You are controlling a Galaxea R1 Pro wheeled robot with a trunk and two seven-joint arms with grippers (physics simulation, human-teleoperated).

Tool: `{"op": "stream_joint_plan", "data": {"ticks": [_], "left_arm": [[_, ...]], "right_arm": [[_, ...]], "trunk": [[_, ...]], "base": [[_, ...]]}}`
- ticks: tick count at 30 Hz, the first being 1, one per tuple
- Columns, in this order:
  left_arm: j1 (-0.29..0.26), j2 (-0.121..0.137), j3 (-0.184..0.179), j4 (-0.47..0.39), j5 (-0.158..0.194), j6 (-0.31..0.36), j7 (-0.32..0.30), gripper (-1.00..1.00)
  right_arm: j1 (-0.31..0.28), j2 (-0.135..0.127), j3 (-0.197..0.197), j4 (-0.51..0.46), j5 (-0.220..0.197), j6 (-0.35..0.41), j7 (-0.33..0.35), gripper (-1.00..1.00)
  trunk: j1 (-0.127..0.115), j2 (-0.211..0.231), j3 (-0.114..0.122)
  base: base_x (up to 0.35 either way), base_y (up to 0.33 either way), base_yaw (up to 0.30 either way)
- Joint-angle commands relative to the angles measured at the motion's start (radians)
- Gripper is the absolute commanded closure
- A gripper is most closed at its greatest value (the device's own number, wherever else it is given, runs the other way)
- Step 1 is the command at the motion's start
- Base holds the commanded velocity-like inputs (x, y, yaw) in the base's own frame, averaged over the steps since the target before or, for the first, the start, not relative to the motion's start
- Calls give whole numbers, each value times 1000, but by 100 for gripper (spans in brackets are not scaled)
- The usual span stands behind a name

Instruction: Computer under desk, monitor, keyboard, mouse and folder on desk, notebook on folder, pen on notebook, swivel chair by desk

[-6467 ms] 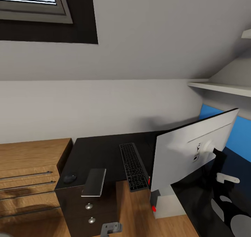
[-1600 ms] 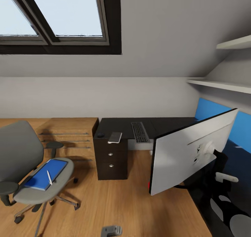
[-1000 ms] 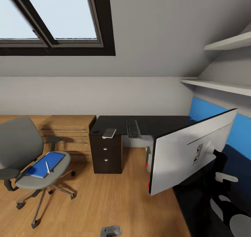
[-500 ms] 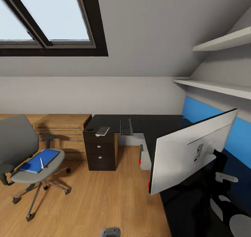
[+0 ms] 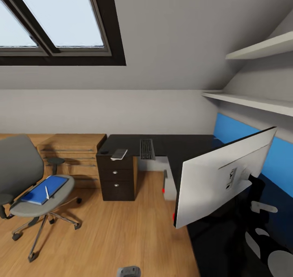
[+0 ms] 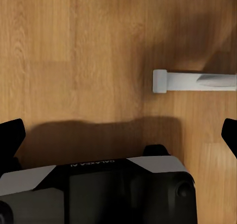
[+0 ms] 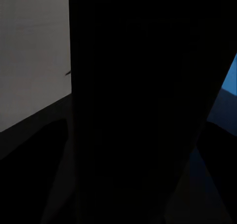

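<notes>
- Black glossy worktop (image 5: 179, 145) runs along the back wall and turns down the right side. The keyboard (image 5: 147, 148) already lies on its back wing.
- Mouse (image 5: 105, 151) sits at the left end of the worktop above the drawer unit, with the notebook (image 5: 119, 153) just beside it at the front edge. Both are apart from the keyboard, so you likely need to tidy the spacing.
- Monitor (image 5: 219, 179) hangs tilted over the right wing with its pale back toward you. Its stand and base are hidden, so you cannot tell whether it rests on the worktop. Count this step as open.
- Computer (image 5: 169, 183) stands on the floor under the worktop's inner corner, red dot showing. That one looks done.
- Swivel chair (image 5: 18, 171) is out on the wood floor, well apart from the worktop, in front of the light-wood chest of drawers (image 5: 73, 155). The folder (image 5: 40, 189) lies on its seat with the pen (image 5: 47, 192) on top.
- Still left for you: the folder to the worktop by the mouse, the notebook on the folder, the pen on the notebook, and the chair rolled in.
- Left claw (image 6: 121, 135) has its fingers spread wide and holds nothing, pointing at bare floor.
- Right claw: its wrist view is near black, so you cannot tell whether it grips anything.
</notes>
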Motion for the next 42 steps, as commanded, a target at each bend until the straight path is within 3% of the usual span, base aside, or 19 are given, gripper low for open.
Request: {"op": "stream_joint_plan", "data": {"ticks": [1, 7, 22, 23, 42], "left_arm": [[-1, 0, -1, -1, 10, 1, 10, -100], [-1, 0, -1, -1, 11, 1, 10, -100], [-1, 0, -1, -1, 8, 1, 10, -100], [-1, 0, -1, -1, 8, 1, 10, -100], [-1, 0, -1, -1, 7, 1, 10, -100]], "right_arm": [[0, -1, 30, 5, -28, -8, -3, 100], [0, -1, 31, 5, -28, -8, -3, 100], [0, -1, 32, 7, -26, -10, -3, 100], [0, -1, 32, 6, -26, -10, -2, -100], [0, -1, 53, 4, -26, -8, -3, -100]], "trunk": [[1, 0, -2], [1, 0, -2], [1, 0, -2], [1, 0, -2], [1, 0, -2]], "base": [[284, 0, 0], [254, 0, 0], [10, 0, 0], [0, 0, 0], [-3, 0, 0]]}}
